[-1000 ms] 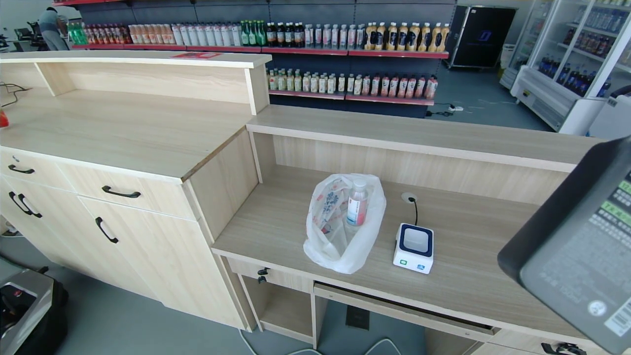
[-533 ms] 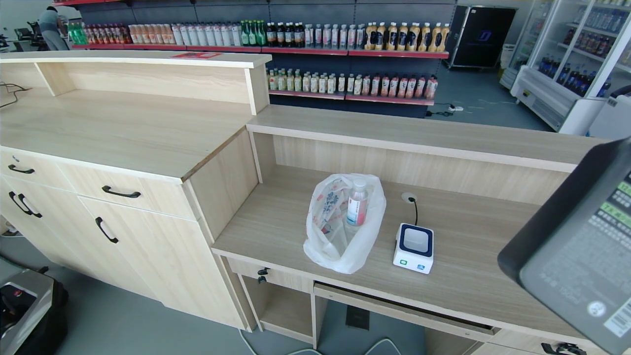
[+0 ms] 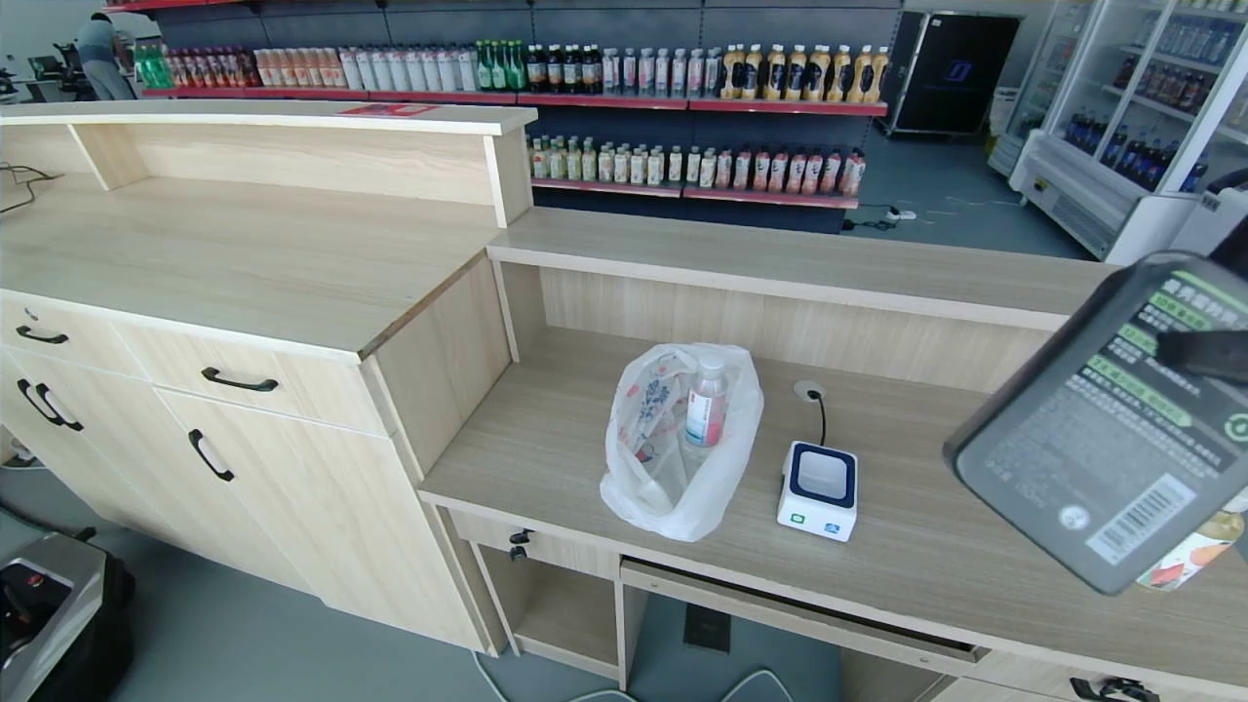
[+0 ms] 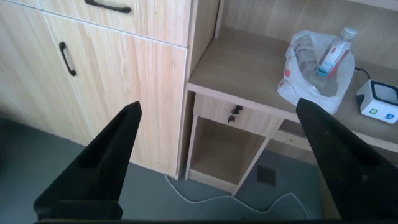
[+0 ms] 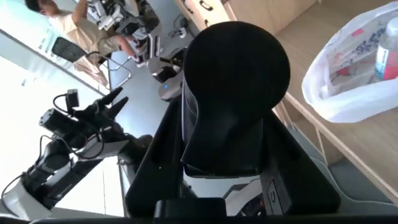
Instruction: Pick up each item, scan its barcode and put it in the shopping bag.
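A dark grey canister (image 3: 1092, 439) with a barcode label (image 3: 1141, 519) hangs tilted above the right end of the counter, label side facing me. My right gripper (image 5: 227, 186) is shut on it, and its black lid (image 5: 236, 74) faces the wrist camera. A white shopping bag (image 3: 682, 439) stands open on the lower counter with a clear bottle (image 3: 707, 402) upright inside. Just right of the bag sits the white scanner (image 3: 819, 489). My left gripper (image 4: 217, 109) is open with nothing in it, above table height in front of the counter, well short of the bag (image 4: 311, 81).
The lower counter (image 3: 546, 429) has a raised ledge (image 3: 780, 258) behind it and a taller cabinet with drawers (image 3: 234, 380) to the left. A cable runs from the scanner to a hole (image 3: 809, 392). Shelves of bottles (image 3: 682, 73) stand far behind.
The canister has swung left and upward and has tilted, so its barcode label now shows. The bag, bottle and scanner have stayed put.
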`<state>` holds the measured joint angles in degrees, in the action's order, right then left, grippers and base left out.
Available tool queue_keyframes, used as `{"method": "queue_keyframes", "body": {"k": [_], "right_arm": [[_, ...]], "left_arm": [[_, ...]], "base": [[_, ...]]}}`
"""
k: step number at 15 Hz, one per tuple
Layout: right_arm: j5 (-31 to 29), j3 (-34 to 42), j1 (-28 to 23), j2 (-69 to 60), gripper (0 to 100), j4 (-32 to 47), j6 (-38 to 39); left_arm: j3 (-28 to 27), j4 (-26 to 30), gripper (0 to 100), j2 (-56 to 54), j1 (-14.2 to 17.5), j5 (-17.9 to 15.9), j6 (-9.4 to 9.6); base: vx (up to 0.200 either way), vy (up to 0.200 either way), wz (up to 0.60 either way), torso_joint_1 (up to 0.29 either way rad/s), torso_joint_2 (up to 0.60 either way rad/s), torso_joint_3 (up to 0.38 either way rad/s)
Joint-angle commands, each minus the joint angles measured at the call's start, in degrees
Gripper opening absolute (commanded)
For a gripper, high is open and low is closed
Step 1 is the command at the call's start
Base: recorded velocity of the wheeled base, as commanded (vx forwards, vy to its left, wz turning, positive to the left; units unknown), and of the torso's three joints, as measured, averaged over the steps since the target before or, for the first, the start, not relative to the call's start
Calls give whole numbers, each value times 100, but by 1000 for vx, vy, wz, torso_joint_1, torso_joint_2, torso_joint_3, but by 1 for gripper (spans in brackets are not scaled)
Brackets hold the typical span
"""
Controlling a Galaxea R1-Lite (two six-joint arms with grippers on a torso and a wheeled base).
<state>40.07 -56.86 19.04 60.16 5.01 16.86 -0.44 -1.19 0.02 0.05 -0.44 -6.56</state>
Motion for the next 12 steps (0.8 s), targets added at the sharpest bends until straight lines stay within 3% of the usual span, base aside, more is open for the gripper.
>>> {"method": "queue_keyframes", "body": {"k": [1, 3, 5, 8, 10, 12], "right_arm": [[-579, 87, -392, 514, 0, -273, -508], [-1432, 298, -806, 883, 0, -677, -1466], [-2733, 746, -1544, 1358, 0, -1301, -3233], [-2891, 1599, -2335, 2008, 0, -3234, -4613], [-2900, 1898, -2519, 2580, 0, -4535, -5237], [-2891, 1985, -2581, 3054, 0, -5265, -5861]], "left_arm": [[0, -12, 100, -2, 4, 0, -3], [0, -12, 100, -2, 4, 0, -3], [0, -4, 100, -2, 4, 0, -3], [0, -4, 100, -2, 4, 0, -3], [0, -4, 100, -2, 4, 0, -3], [0, -4, 100, -2, 4, 0, -3]], "base": [[0, 0, 0, 0, 0, 0], [0, 0, 0, 0, 0, 0], [0, 0, 0, 0, 0, 0], [0, 0, 0, 0, 0, 0], [0, 0, 0, 0, 0, 0], [0, 0, 0, 0, 0, 0]]}}
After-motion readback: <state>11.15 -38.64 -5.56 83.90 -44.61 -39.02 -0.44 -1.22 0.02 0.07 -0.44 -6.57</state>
